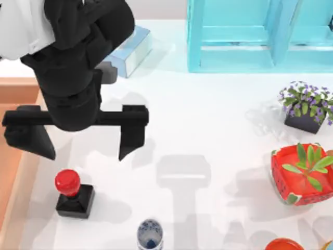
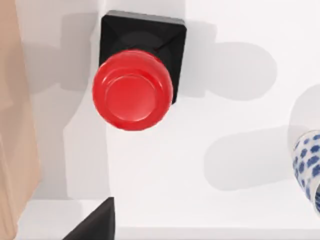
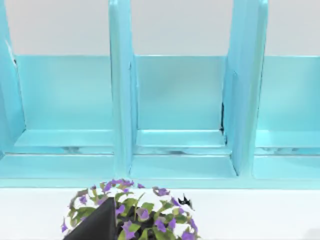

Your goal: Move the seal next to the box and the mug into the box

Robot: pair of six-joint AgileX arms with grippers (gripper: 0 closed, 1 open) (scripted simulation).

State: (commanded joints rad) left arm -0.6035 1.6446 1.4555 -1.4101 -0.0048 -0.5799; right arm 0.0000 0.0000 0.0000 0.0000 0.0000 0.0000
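Though above seal (image 1: 74,191) — left claw (image 1: 86,139) wide, empty

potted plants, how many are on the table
2, both near the right side of the table: the purple-flowered plant in a dark pot in front of the turquoise shelf unit, and the red watermelon-patterned planter just nearer the camera. More may sit beyond the frame.

The seal (image 1: 74,193) stands near-left on the table (image 1: 208,120), just right of the box (image 1: 15,156) — the mug (image 1: 150,235) nearer, to its right. Shelf (image 1: 260,34) far right; two planters (image 1: 304,107) (image 1: 301,174) along the right edge.
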